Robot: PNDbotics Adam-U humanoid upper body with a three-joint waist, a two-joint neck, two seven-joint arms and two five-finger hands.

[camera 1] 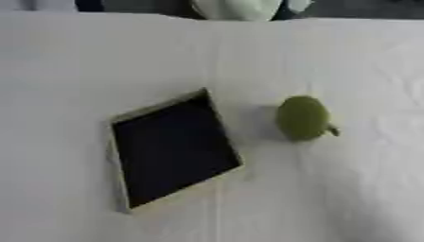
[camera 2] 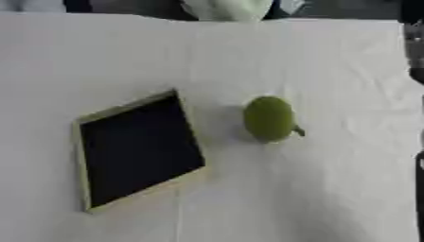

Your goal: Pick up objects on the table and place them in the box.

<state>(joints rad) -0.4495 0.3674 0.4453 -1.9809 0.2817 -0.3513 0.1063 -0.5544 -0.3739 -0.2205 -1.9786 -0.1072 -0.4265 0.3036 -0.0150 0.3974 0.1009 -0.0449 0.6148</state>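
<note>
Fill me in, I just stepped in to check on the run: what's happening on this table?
Nothing is being handled right now. A green round fruit-like object with a small stem lies on the white cloth-covered table, just right of the box, apart from it. The box is a shallow, light-rimmed one with a dark inside, and nothing shows in it. Neither robot hand is in view, so the pick has not yet begun.

white cloth-covered table (camera 1: 75, 71), faint creases along its right side, pale greenish-white rounded shape (camera 1: 236, 8) at the far edge, dark background behind
</note>
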